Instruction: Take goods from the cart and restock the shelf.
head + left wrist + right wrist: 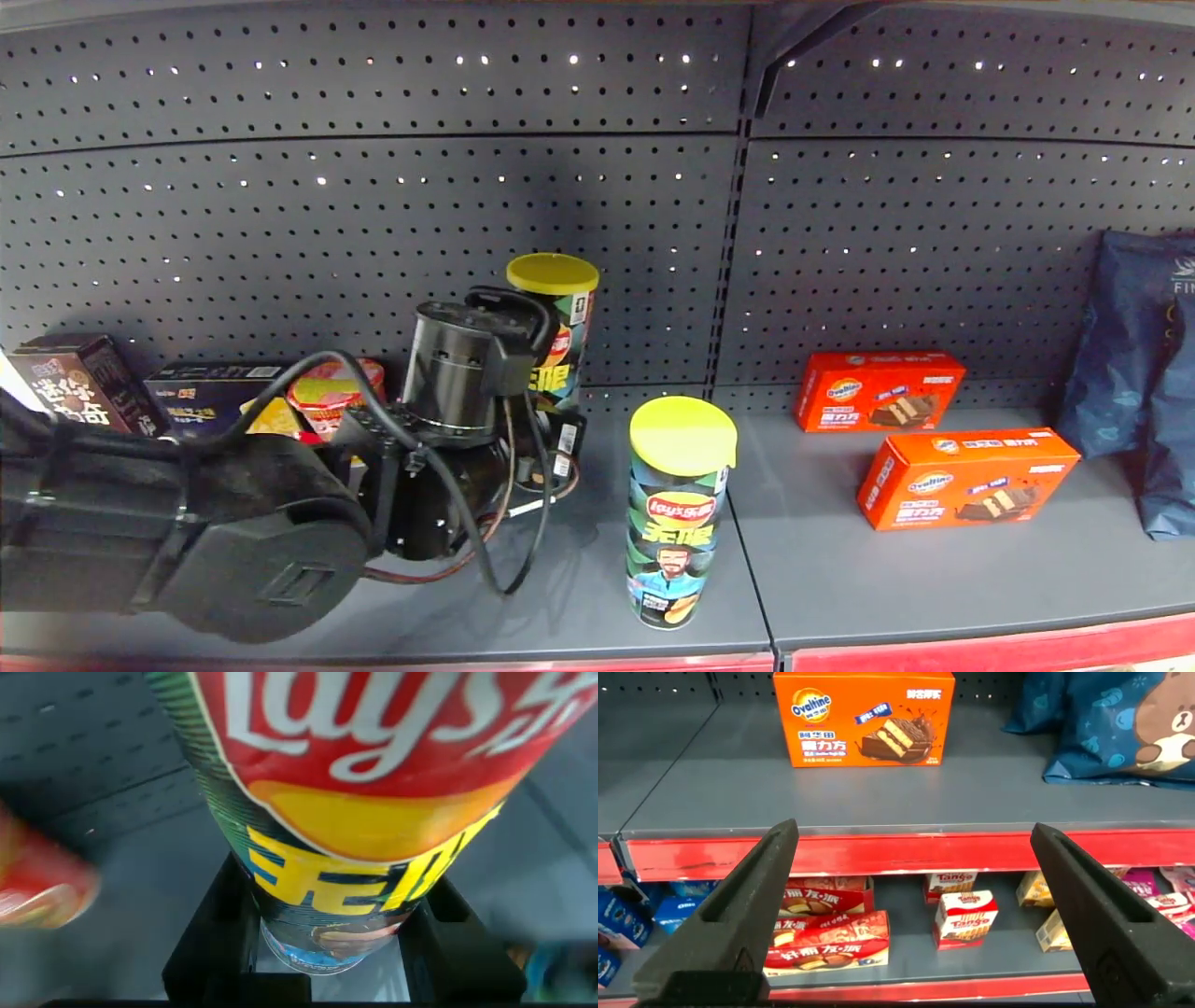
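A: How's the left tool?
B: Closed low around the chips can, upright at the back of the shelf. Seat its base flat before letting go.
A: And the right tool?
B: Spread wide, empty, facing the shelf's front edge.

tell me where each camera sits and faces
Head view: on the head, down at the shelf; left arm shows.
Left wrist view: on that wrist, at the chips can in the left pincer.
Right wrist view: on that wrist, at the shelf front; open right pincer shows.
Head and left wrist share the chips can.
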Robot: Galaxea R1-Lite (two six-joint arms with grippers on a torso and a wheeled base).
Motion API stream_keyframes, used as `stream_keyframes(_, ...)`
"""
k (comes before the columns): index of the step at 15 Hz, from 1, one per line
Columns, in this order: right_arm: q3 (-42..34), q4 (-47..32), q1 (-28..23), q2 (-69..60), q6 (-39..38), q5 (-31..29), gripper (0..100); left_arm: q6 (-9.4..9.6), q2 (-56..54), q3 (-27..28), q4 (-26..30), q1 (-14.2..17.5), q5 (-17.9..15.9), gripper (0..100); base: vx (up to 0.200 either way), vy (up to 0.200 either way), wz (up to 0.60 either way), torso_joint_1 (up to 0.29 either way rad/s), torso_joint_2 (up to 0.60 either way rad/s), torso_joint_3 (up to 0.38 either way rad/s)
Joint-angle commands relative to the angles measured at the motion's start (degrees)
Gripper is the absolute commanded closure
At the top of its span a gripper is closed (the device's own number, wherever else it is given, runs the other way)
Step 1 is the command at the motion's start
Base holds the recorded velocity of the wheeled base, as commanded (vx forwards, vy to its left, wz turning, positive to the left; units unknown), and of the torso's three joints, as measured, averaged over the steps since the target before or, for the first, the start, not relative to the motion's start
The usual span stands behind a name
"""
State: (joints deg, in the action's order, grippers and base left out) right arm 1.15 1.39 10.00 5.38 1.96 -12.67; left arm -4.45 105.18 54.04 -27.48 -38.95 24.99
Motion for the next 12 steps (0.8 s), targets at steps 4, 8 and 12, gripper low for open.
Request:
stream_keyframes(4, 0.0, 0.02, 0.02, 0.16, -0.03, 0.01, 0, -0.38, 9.78, 9.06, -2.14, -0.78, 0.15, 100, 0.0, 0.0, 0.0, 0.0, 0.0, 0.0)
stream_keyframes(8, 0.0, 0.02, 0.02, 0.16, 0.06, 0.01, 0, -1.7, 12.94, 10.3, -4.6, -0.87, 0.32, 100, 0.0, 0.0, 0.0, 0.0, 0.0, 0.0)
stream_keyframes(12, 0.0, 0.02, 0.02, 0.16, -0.03, 0.01, 0, -1.7, 14.7, 11.53, -6.18, -0.95, -0.47, 100, 0.0, 0.0, 0.0, 0.0, 0.0, 0.0)
